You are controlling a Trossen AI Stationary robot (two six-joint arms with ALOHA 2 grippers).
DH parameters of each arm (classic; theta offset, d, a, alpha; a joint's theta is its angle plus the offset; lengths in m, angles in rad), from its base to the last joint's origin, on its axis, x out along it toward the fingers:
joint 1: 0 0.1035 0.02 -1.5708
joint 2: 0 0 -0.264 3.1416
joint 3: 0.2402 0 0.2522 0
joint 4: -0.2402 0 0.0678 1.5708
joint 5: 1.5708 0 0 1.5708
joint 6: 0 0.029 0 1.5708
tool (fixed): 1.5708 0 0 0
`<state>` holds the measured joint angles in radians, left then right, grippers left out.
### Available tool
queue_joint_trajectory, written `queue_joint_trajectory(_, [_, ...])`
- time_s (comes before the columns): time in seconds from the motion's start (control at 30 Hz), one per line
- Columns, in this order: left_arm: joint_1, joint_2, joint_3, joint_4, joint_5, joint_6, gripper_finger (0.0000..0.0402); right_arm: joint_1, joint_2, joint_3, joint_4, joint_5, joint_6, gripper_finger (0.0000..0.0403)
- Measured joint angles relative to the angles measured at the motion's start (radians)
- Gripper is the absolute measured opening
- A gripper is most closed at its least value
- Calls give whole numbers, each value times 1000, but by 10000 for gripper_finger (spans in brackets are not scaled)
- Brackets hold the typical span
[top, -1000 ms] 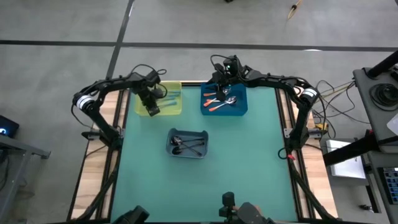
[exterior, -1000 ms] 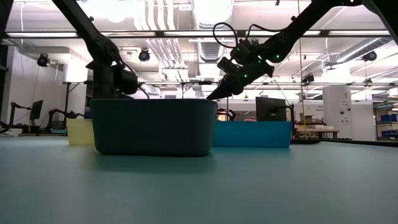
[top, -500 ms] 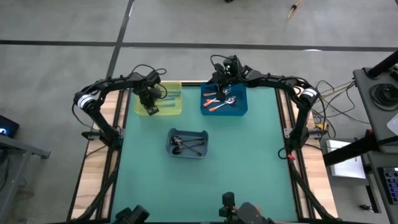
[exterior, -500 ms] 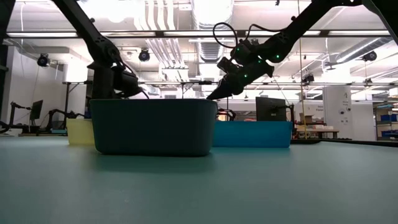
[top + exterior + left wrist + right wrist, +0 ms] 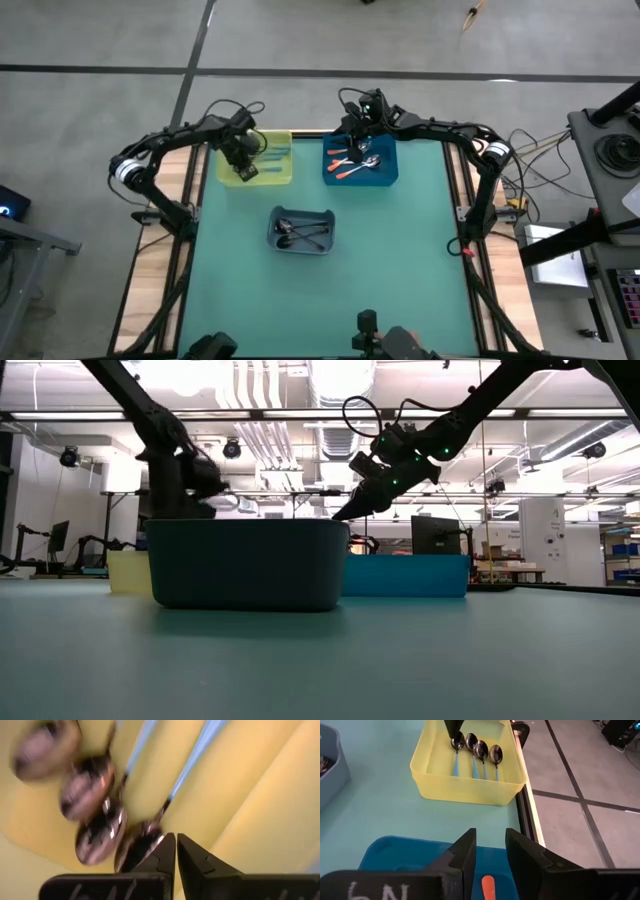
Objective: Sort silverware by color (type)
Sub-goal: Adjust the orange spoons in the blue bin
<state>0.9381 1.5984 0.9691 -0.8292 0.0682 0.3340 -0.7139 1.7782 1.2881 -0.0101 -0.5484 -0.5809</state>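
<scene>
High view: left tool (image 5: pixel 243 171) has swung slightly since a moment ago, clenched empty over the yellow bin (image 5: pixel 272 172); right tool (image 5: pixel 357 133) unmoved above the blue bin (image 5: pixel 388 176), fingers apart, holding nothing. Left wrist view: blue-handled spoons (image 5: pixel 145 832) lie just below the fingertips, already sorted. Right wrist view: four spoons in yellow bin, orange one below.

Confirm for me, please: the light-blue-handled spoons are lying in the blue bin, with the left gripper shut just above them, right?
Not quite. The light-blue-handled spoons lie in the yellow bin, as the right wrist view shows. The blue bin holds orange-handled spoons. The rest stands: the left gripper is shut just above them.
</scene>
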Motion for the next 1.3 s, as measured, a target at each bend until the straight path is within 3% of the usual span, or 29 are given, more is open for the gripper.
queue_joint_trajectory(0.2, [-34,-160,-32,140,86,-30,0,4,-16,0,-22,-1,53,96])
queue_joint_trajectory(0.43, [-109,-388,-125,322,126,-86,0,5,-56,0,-190,11,150,96])
queue_joint_trajectory(0.67, [-157,-537,-193,488,127,-114,0,4,-56,0,-390,309,249,96])
queue_joint_trajectory(0.93, [-159,-572,-198,636,126,-73,0,-11,-55,29,-505,495,347,95])
queue_joint_trajectory(1.3, [-159,-537,-198,750,125,-54,0,-44,9,48,-500,497,425,95])
